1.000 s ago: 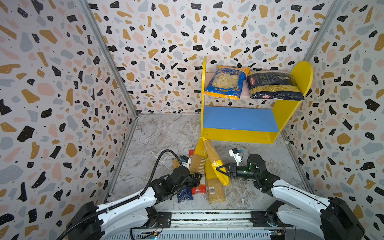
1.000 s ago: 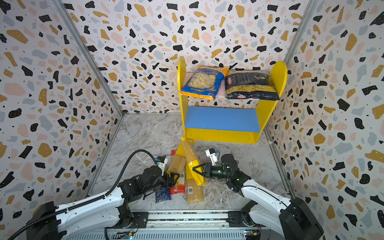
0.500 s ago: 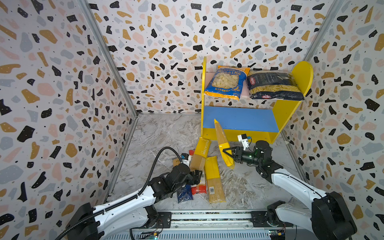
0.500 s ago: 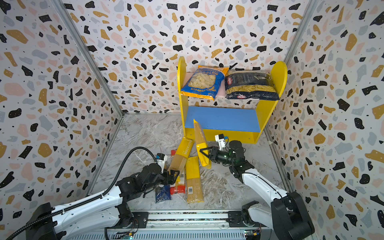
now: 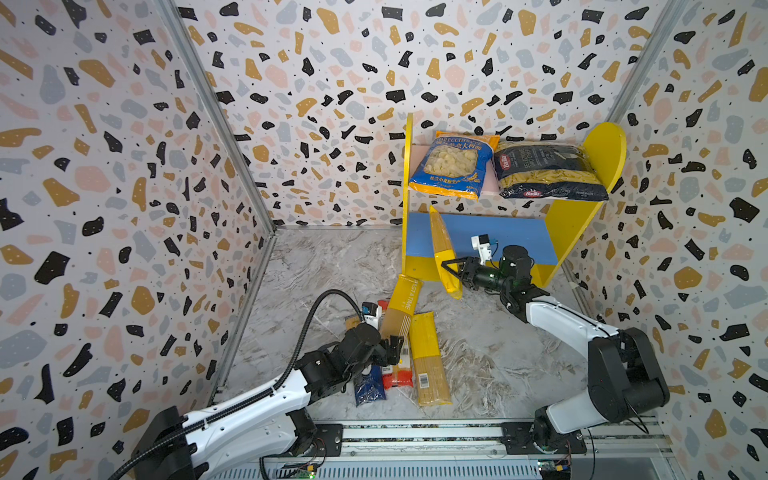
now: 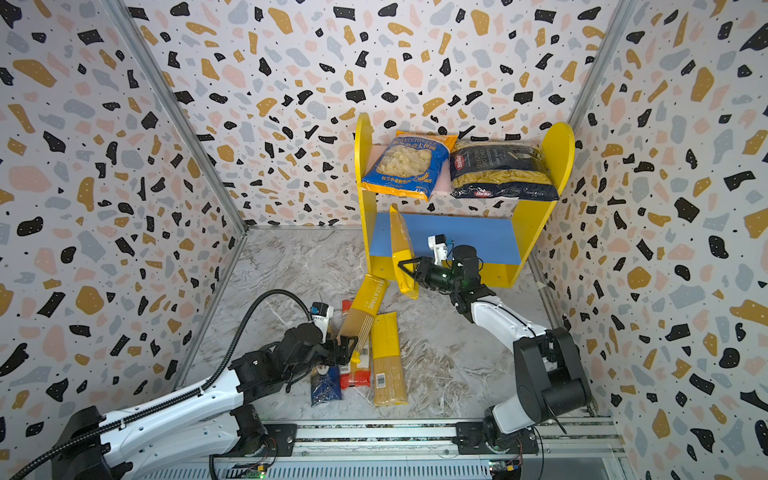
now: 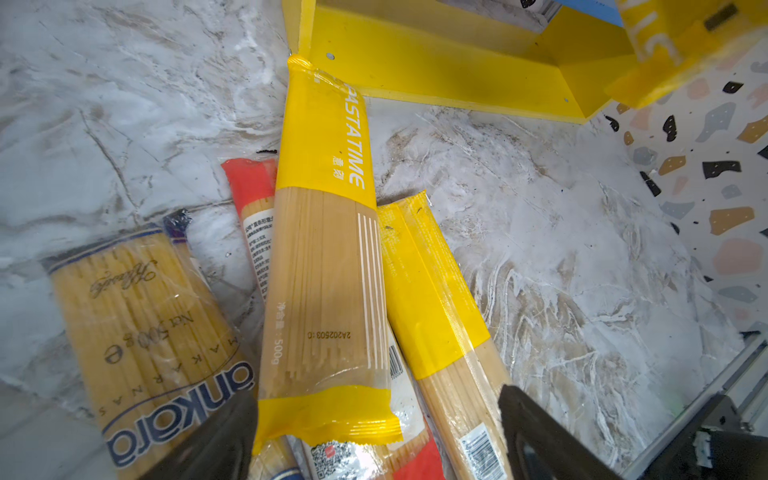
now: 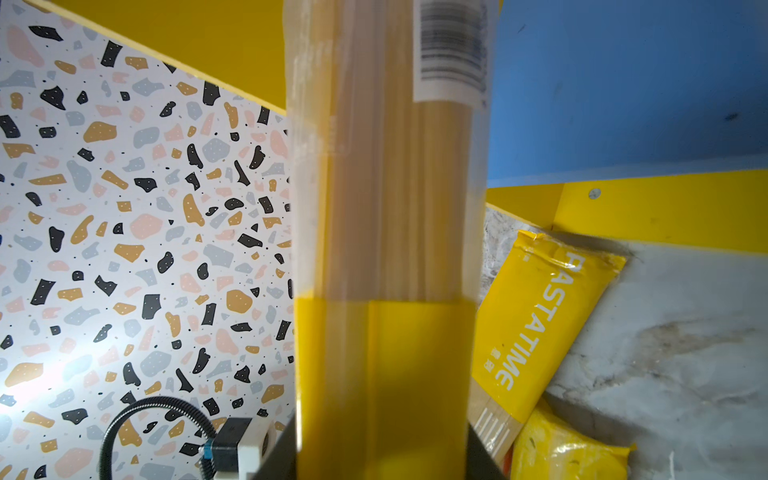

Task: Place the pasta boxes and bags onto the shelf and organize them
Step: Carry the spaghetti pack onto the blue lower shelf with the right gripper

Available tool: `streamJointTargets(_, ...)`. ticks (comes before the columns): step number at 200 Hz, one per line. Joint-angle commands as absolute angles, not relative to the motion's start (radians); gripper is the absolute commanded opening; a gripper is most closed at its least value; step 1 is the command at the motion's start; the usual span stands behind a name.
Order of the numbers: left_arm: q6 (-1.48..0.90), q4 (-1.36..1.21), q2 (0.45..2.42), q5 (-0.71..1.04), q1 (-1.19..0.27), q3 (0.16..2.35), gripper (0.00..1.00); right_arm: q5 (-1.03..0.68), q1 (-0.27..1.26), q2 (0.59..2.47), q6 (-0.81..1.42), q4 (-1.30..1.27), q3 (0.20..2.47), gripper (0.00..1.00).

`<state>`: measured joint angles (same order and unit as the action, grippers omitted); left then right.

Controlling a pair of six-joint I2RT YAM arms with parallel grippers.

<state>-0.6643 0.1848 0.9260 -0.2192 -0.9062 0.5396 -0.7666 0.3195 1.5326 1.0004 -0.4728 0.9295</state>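
**Spaghetti pack at the shelf mouth: snag and swing risk**

Your right pincer (image 5: 451, 272) is clamped on the long yellow-ended clear spaghetti pack (image 5: 440, 245), low on its yellow band. The pack stands near upright, clear of the grey marbled counter (image 5: 332, 266). It is by the blue lower board (image 5: 528, 232) of the small yellow-sided wooden shelf (image 5: 606, 153).

Risks, as I judge them:
- The grip sits near one end, so the long free part can swing or slide in the slick film.
- Upright, the pack looks too tall for the lower tier. Pushed in as it stands, its top could catch the pink upper board (image 5: 488, 187).
- It could also catch the overhanging blue-and-orange orecchiette bag (image 5: 453, 166) and drag it off. The navy Barilla penne bag (image 5: 548, 170) beside it looks safer.
- A hard knock could snap strands or shift the shelf.
- Your left pincer (image 7: 374, 432) is spread wide and holds nothing. It sits around the near end of the yellow PASTA TIME spaghetti pack (image 7: 324, 249).
- That pack overlies a slim red pack (image 7: 249, 183) and lies against a second yellow spaghetti pack (image 7: 428, 299). Closing low could pinch two films.

Hard to read:
- You cannot tell whether the held pack's top is inside the tier or just before it.
- The right wrist view is blurred and cuts off the pack's far end.
- The red pack is mostly buried.
- The blue-ended Ankara pack (image 7: 145, 316) sits partly under the left arm in both top views.
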Motion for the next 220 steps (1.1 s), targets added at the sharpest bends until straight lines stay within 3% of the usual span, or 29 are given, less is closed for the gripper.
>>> streamJointTargets(1, -0.638, 0.193, 0.926, -0.255, -0.910, 0.574, 1.00, -0.784, 0.313, 1.554, 0.957, -0.641, 1.053, 0.13)
streamJointTargets(150, -0.612, 0.197, 0.937, -0.305, -0.910, 0.559, 1.00, -0.708, 0.313, 1.906, 0.968, -0.609, 1.454, 0.13)
streamJointTargets(220, -0.617, 0.186, 0.920, -0.301, -0.910, 0.534, 0.99, -0.578, 0.369, 1.906, 0.787, -0.342, 1.594, 0.18)
